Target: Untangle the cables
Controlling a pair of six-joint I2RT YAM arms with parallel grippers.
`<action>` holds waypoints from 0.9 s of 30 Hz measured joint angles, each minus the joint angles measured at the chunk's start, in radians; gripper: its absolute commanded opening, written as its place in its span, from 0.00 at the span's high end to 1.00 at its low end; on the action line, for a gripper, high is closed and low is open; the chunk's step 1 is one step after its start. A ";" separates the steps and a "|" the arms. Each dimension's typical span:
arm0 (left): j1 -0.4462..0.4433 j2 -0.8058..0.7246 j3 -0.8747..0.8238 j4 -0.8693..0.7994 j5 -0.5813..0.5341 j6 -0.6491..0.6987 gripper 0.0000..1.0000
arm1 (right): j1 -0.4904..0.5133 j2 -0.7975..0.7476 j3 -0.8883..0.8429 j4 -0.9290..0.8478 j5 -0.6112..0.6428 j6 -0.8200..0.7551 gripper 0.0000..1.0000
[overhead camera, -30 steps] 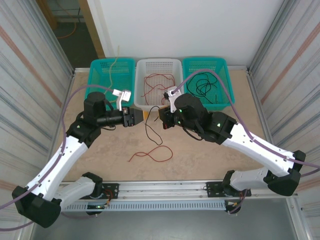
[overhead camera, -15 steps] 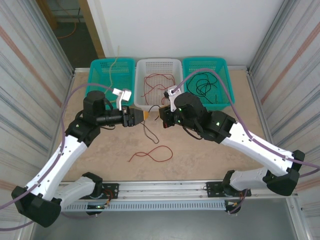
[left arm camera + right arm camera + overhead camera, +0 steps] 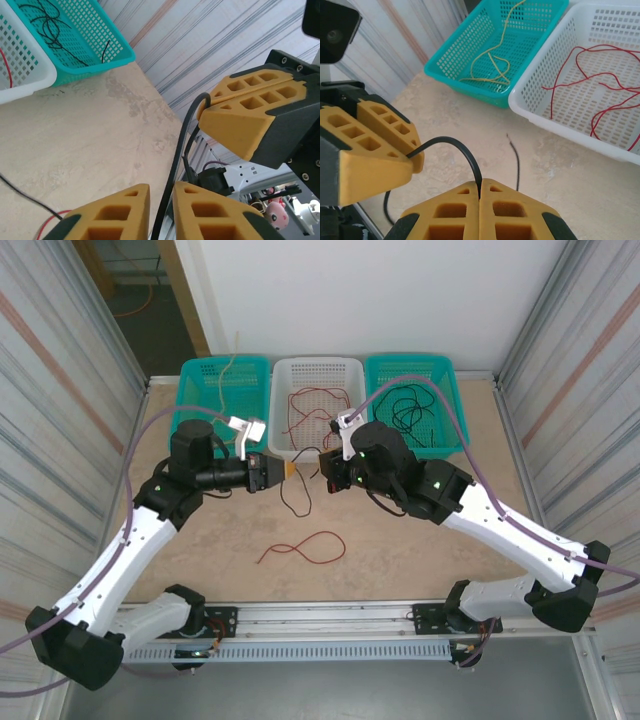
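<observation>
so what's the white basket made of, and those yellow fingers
The white basket looks like moulded plastic, slightly glossy, with a regular grid of holes. The right gripper's fingers look matte yellow, probably plastic or rubber, with hollow cells; which is unclear.

Mustard-yellow over black: left end effector [image 3: 161, 190], right end effector [image 3: 480, 189]. Thin black rubber cable [image 3: 445, 138] and thin red wire cable [image 3: 290, 548] — mottled beige stone-look table [image 3: 400, 560]. Grid-holed plastic baskets — left teal basket [image 3: 225, 361], white middle basket [image 3: 318, 360], right teal basket [image 3: 410, 357].

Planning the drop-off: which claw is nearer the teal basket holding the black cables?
Right. The right claw sits just off that teal basket's near-left corner; the left claw is farther left, in front of the white basket.
</observation>
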 measured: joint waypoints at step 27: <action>0.044 0.003 0.050 0.162 -0.133 -0.374 1.00 | 0.037 0.025 0.009 0.055 -0.178 0.002 0.40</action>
